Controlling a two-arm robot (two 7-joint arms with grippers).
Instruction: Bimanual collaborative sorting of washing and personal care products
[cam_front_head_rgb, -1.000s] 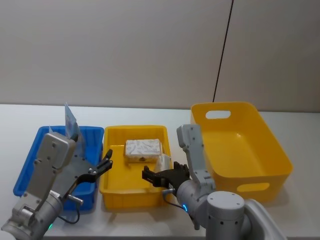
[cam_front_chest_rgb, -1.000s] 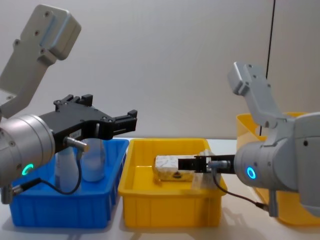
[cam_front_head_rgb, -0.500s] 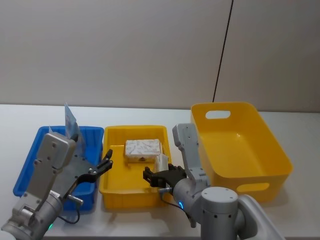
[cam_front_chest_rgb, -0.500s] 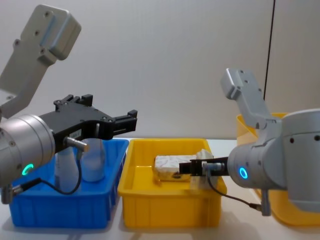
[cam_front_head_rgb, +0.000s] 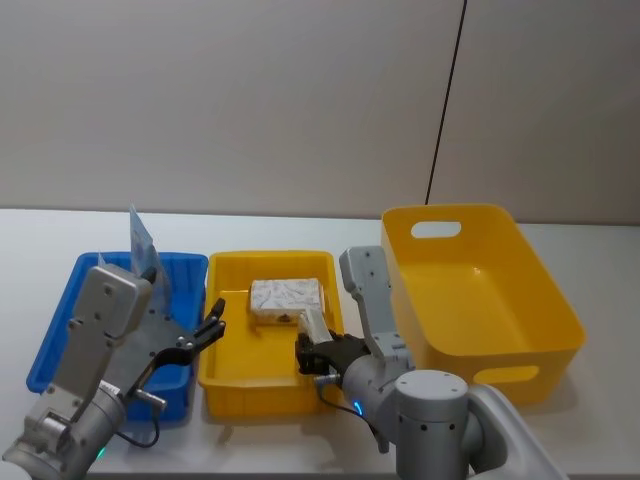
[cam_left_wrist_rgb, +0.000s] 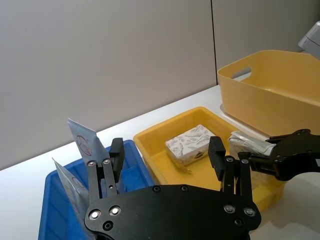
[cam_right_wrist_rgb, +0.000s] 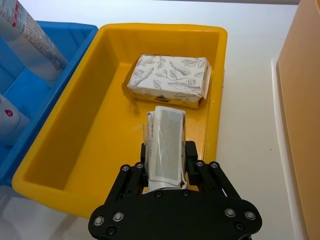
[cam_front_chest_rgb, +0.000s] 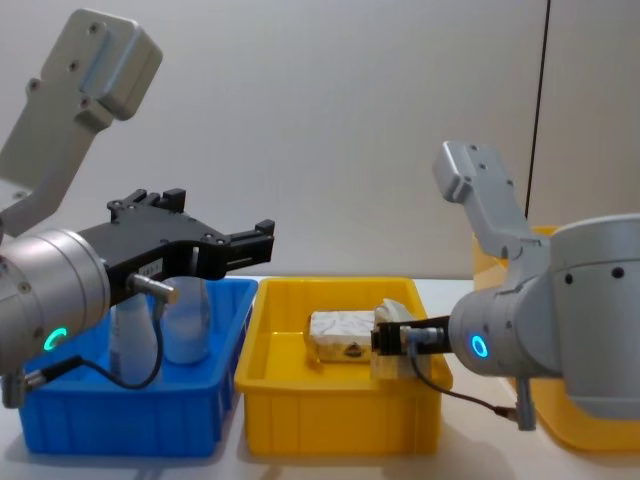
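My right gripper (cam_right_wrist_rgb: 167, 156) is shut on a whitish crinkled packet (cam_right_wrist_rgb: 166, 142), which it holds over the near right part of the small yellow tray (cam_front_head_rgb: 228, 388). A whitish wrapped bar (cam_front_head_rgb: 287, 297) with a leaf print lies at the far end of that tray, just beyond the packet (cam_front_head_rgb: 316, 326). Two pale blue tubes (cam_front_chest_rgb: 186, 322) stand in the blue tray (cam_front_head_rgb: 58, 332); the taller tube (cam_front_head_rgb: 143, 245) leans at its far end. My left gripper (cam_front_head_rgb: 212, 331) hangs open and holds nothing, above the edge between the blue and yellow trays.
A large yellow bin (cam_front_head_rgb: 505, 300) with handle slots stands to the right of the small tray, close to my right arm. All three containers sit in a row on a white table (cam_front_head_rgb: 30, 240) before a grey wall.
My right gripper has closed on the packet and has barely moved. The left arm has not moved.
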